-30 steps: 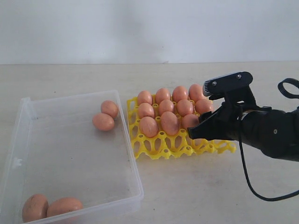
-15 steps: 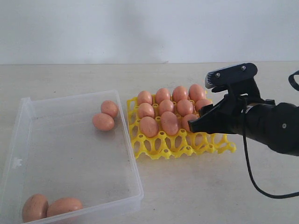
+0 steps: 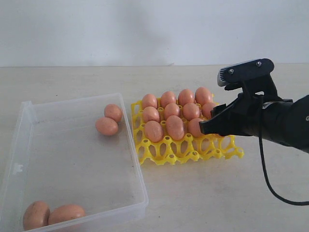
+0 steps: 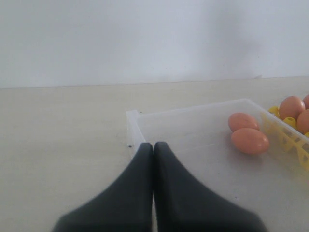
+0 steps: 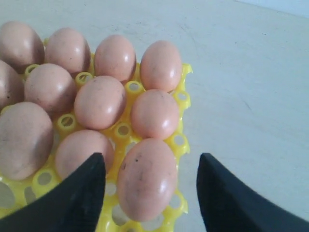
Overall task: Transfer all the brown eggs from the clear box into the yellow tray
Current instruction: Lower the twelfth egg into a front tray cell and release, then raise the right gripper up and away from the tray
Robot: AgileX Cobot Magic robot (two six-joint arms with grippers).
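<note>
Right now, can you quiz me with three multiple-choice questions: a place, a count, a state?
1. Relative to the clear rectangular plastic box, the yellow lattice plastic tray lies: A beside; B inside; C underneath.
2. Brown oval eggs in that box: A one; B nine; C four.
3. The left arm's black jaws are: A wide apart; B shut together; C gripping an egg.
Answers: A, it stands on the table alongside; C, two in each of two corners; B, their tips meet, nothing between.

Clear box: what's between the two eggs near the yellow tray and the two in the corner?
Nothing. In the exterior view, only the bare box lies between the tray-side eggs and the corner eggs.
</note>
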